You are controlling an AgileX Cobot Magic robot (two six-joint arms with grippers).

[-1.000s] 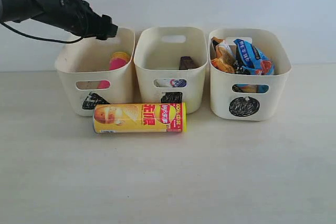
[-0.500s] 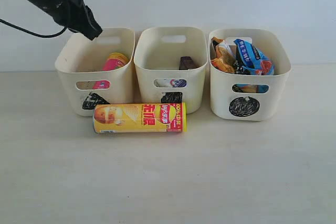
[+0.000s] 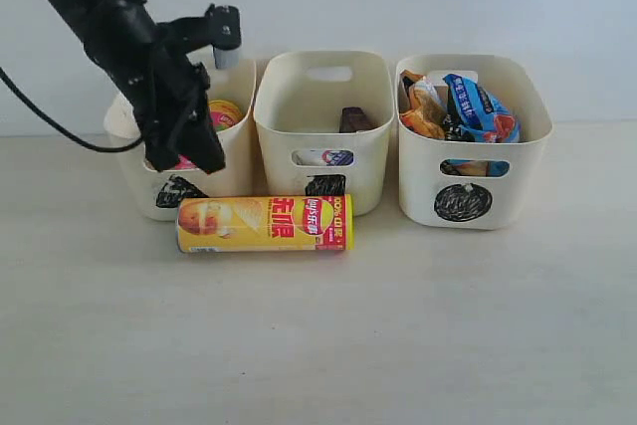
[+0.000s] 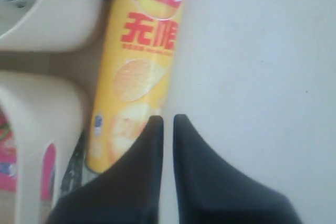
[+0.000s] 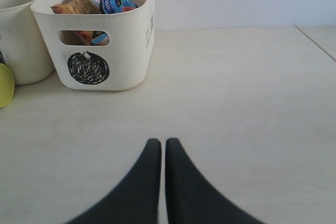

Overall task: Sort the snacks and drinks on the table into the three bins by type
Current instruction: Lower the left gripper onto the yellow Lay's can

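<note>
Now, yellow can [image 3: 264, 223]: lying sideways on bench [image 3: 398, 325], just near of triangle bin [image 3: 239, 146] and square bin [image 3: 368, 171]
left hand [image 3: 199, 158]: tips pressed together, empty, above yellow can's left end
right hand [image 5: 164, 142]: closed, empty, over bench
pink can [image 3: 225, 114]: in triangle bin
cartons [image 3: 355, 119]: in square bin
foil bags [image 3: 468, 102]: in circle bin [image 3: 518, 181]
</note>
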